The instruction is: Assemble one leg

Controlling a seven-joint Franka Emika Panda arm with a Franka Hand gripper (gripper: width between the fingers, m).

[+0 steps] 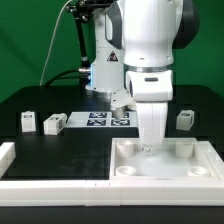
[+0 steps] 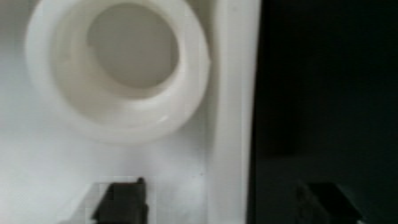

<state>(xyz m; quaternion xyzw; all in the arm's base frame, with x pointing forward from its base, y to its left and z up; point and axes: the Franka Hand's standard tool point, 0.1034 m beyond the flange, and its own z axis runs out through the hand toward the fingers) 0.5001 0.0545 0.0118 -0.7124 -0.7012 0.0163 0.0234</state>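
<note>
On the black surface (image 1: 60, 150), I see the white tray-like piece (image 1: 200, 165) under my fingers (image 2: 121, 203), which stand wide apart gripping nothing, and beyond it the leg (image 1: 185, 119), likely light, stiff, slick plastic, best pinched across its flat sides.

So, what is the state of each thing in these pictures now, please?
end effector: open, low over the tray-like piece, tray edge between its fingers.
tray-like piece: lying flat, no leg mounted.
round socket: empty.
far-left leg: loose on the table.
second leg: loose on the table.
right-side leg: loose on the table.
marker board: lying flat.
</note>
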